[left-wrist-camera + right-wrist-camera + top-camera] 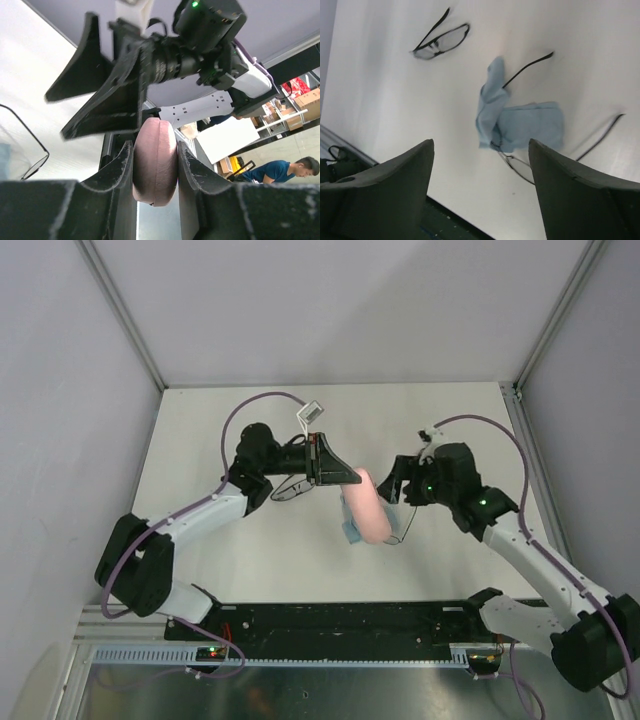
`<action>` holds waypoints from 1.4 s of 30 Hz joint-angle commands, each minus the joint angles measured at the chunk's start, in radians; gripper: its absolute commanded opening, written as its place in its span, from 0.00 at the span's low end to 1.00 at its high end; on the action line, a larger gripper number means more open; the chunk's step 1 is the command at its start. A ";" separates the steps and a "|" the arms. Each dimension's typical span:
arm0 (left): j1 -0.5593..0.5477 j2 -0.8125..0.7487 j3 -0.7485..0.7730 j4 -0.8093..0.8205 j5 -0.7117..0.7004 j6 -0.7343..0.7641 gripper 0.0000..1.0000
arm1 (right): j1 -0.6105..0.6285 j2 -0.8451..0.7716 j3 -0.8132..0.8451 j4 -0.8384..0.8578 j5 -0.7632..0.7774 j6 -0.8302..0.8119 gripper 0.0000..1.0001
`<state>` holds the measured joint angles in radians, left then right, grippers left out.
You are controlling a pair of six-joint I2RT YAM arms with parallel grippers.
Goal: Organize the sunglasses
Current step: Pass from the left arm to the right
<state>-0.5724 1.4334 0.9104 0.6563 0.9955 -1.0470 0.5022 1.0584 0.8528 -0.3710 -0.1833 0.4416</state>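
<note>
A pink oblong case (366, 506) hangs above the table's middle, and my left gripper (340, 478) is shut on its far end. In the left wrist view the case (155, 167) is clamped between both fingers. My right gripper (392, 483) stands open just right of the case, its jaws wide (481, 145) and empty. One pair of sunglasses (440, 42), black-rimmed, lies open on the table (286, 488) under the left arm. A second wire pair (520, 167) lies partly under a light blue cloth (522, 125), below the case.
The white table (250, 550) is walled on three sides. A black rail (340, 620) runs along the near edge by the arm bases. The right arm's wrist (210, 35) fills the upper part of the left wrist view.
</note>
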 commanded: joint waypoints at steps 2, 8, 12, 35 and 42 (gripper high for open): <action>0.036 0.040 -0.007 0.048 0.032 0.027 0.00 | -0.132 -0.113 0.008 -0.038 -0.106 -0.039 0.89; 0.059 0.051 -0.008 0.049 0.020 0.023 0.00 | -0.217 -0.204 -0.031 0.028 -0.377 -0.052 0.99; 0.087 0.072 -0.037 0.038 -0.051 -0.026 0.00 | -0.077 -0.244 -0.054 0.076 -0.268 -0.100 0.99; 0.091 0.097 -0.083 -0.081 -0.162 0.015 0.00 | 0.474 0.113 0.126 0.024 0.479 -0.186 0.84; 0.085 0.096 -0.071 -0.085 -0.153 0.014 0.00 | 0.476 0.137 0.135 0.019 0.502 -0.185 0.73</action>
<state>-0.4797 1.5669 0.8177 0.5537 0.8391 -1.0458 0.9714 1.1805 0.9371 -0.3695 0.2649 0.2592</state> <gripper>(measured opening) 0.345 0.734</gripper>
